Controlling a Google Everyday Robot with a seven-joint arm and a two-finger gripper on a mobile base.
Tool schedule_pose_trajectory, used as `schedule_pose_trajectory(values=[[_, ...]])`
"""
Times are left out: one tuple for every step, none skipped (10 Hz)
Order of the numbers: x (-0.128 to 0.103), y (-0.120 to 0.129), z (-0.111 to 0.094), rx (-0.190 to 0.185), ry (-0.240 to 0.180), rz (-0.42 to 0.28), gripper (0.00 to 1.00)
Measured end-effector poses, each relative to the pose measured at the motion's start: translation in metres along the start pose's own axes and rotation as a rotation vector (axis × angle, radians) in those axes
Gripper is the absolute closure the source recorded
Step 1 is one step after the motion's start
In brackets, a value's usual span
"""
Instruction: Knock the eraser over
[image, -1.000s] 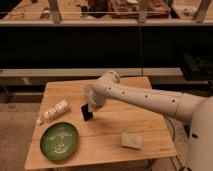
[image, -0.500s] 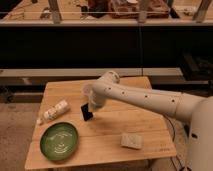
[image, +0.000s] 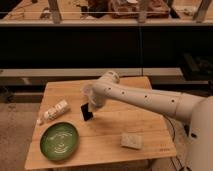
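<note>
Looked at a wooden table (image: 150, 116) with a few things on it. Saw a white bottle (image: 55, 111) lying on its side near the left edge. Found a round green plate (image: 60, 141) at the front left, just below the bottle. Spotted a pale sponge-like block (image: 131, 140) at the front right, well apart from the rest. Found the eraser (image: 87, 113), small and black, near the middle of the table, standing up and leaning a little. Saw the bottle as its nearest neighbour, off to the left and not touching.

Followed the white arm (image: 145, 97) from the right side, across the table, to a round bend above the eraser. Saw the gripper (image: 92, 104) pointing down, right at the eraser's top; could not tell if touching. Could not tell if the gripper was wide or narrow.
</note>
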Motion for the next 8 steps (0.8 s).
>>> schedule_pose_trajectory(values=[[0.0001,-0.0002,0.0001,0.001,0.000,0.001,0.82],[-0.0002,-0.0006,0.0003,0.002,0.000,0.002,0.82],[0.0001,-0.0007,0.0007,0.002,0.001,0.003,0.82],[0.0003,-0.0008,0.0012,0.002,0.000,0.004,0.82],[0.0002,-0.0012,0.0011,0.003,0.001,0.005,0.82],[0.0001,-0.0014,0.0015,0.004,0.001,0.006,0.82],[0.0003,-0.0018,0.0018,0.005,0.001,0.007,0.82],[0.0004,-0.0022,0.0016,0.006,0.001,0.008,0.82]])
